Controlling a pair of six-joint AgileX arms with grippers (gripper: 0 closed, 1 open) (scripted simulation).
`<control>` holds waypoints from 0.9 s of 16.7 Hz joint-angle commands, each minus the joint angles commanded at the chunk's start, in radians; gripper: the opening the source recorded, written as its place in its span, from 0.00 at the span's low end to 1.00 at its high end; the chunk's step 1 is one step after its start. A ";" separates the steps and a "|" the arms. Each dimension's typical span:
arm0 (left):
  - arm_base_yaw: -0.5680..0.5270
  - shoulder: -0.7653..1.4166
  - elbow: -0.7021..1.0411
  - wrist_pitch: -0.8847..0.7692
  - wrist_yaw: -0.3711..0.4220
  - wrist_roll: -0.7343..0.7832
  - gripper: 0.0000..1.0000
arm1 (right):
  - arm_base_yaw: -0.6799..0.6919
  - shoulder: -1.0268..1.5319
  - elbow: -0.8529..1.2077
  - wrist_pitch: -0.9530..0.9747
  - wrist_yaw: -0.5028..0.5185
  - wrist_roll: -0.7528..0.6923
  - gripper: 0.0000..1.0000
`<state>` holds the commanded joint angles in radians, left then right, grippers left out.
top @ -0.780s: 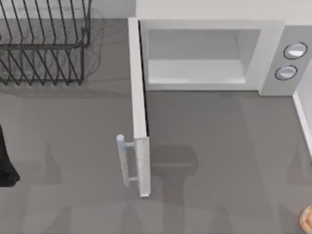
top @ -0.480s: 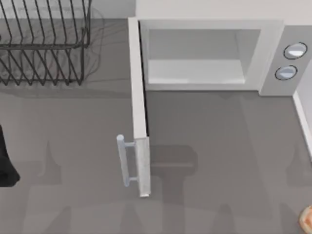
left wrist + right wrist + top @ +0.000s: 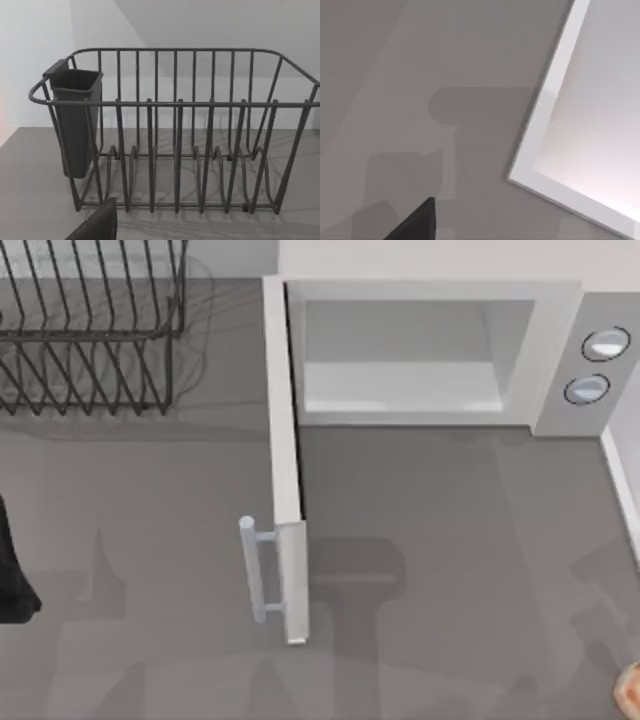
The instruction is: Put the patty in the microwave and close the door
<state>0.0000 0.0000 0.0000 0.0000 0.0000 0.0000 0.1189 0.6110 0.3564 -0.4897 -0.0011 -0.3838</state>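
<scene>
- My left claw (image 3: 97, 225) shows as a dark corner low in the left wrist view, facing the black wire rack (image 3: 175, 150). Whether it is wide or narrow I cannot tell.
- My left arm (image 3: 12, 575) sits at the table's left edge in the top view, well apart from the microwave.
- The rack stands at the far left corner of the table. A dark square cup (image 3: 75, 120) hangs inside one end of it, and its inside is hidden from me.
- The door (image 3: 285, 470) stands swung fully open, edge-on towards the camera, with its pale bar handle (image 3: 252, 570) on the left face.
- The microwave (image 3: 545, 350) sits against the back wall, its pale cavity (image 3: 400, 360) open to the front. Two round silvery buttons (image 3: 597, 365) are on its grey right panel.
- The grey table (image 3: 450, 540) carries soft arm shadows. A white ledge (image 3: 620, 480) borders its right side.
- The patty (image 3: 631, 688) lies at the near right corner, cut by the frame edge and well apart from the microwave.
- My right claw (image 3: 417, 220) is a dark sliver over the grey table beside the white ledge. Its spread I cannot tell.
</scene>
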 joint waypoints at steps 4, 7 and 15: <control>0.000 0.000 0.000 0.000 0.000 0.000 1.00 | 0.058 0.327 0.177 -0.244 0.001 -0.190 1.00; 0.000 0.000 0.000 0.000 0.000 0.000 1.00 | 0.092 0.528 0.282 -0.391 0.001 -0.303 1.00; 0.000 0.000 0.000 0.000 0.000 0.000 1.00 | 0.120 0.685 0.367 -0.507 0.001 -0.394 1.00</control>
<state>0.0000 0.0000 0.0000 0.0000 0.0000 0.0000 0.2388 1.2962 0.7235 -0.9972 -0.0001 -0.7782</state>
